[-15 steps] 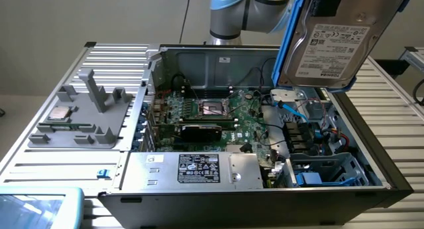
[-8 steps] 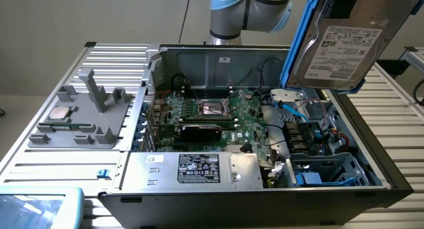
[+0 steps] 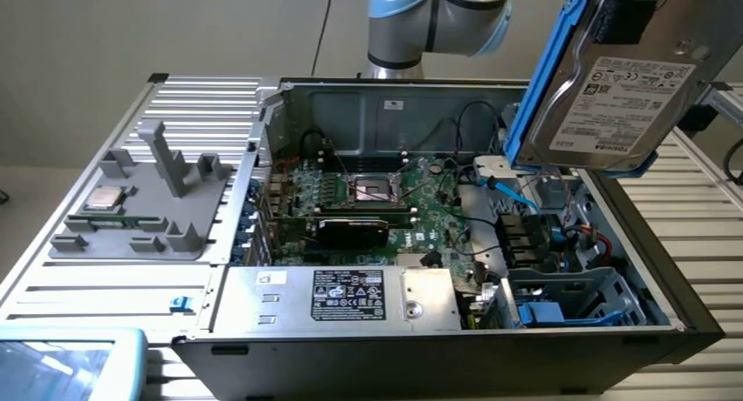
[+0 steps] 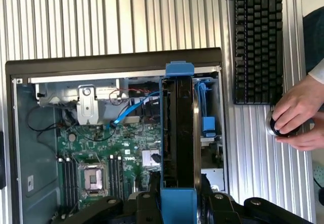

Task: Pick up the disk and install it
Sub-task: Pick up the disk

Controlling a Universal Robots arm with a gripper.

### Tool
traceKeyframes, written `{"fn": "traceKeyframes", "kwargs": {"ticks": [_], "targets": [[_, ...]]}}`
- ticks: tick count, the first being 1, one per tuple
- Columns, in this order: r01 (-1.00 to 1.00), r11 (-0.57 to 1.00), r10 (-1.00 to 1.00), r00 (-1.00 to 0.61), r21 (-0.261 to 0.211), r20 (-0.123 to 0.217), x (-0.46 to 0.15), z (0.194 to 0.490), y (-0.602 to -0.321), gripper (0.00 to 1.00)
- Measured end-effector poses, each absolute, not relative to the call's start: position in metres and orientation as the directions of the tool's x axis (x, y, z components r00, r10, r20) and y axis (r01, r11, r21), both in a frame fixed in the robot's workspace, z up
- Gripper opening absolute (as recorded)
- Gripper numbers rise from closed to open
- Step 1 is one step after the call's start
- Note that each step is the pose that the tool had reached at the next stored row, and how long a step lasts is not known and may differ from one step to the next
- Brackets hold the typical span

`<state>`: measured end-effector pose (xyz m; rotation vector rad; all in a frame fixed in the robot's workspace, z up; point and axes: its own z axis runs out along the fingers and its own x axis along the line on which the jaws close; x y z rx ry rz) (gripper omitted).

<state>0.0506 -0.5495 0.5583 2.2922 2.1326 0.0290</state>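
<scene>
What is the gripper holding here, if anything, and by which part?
The disk. The gripper clamps it at its upper end, fingers on either side, so it hangs upright, slightly tilted, above the open computer case.

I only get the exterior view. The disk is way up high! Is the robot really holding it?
Observer: Yes. The wrist view shows the jaws closed on one end of the disk, seen edge-on.
Operator: What's below it?
Observer: The open case: the motherboard on one side of it, blue drive-bay parts on the other.
Operator: Anyone nearby?
Observer: Yes, a person's hands cover a small dark object beside a black keyboard, outside the case.
</scene>
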Motion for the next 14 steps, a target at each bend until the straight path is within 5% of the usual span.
{"fn": "traceKeyframes", "kwargs": {"ticks": [14], "targets": [[0.997, -0.072, 0.997, 0.072, -0.004, 0.007, 0.078, 0.553, -0.589, 0.37]]}}
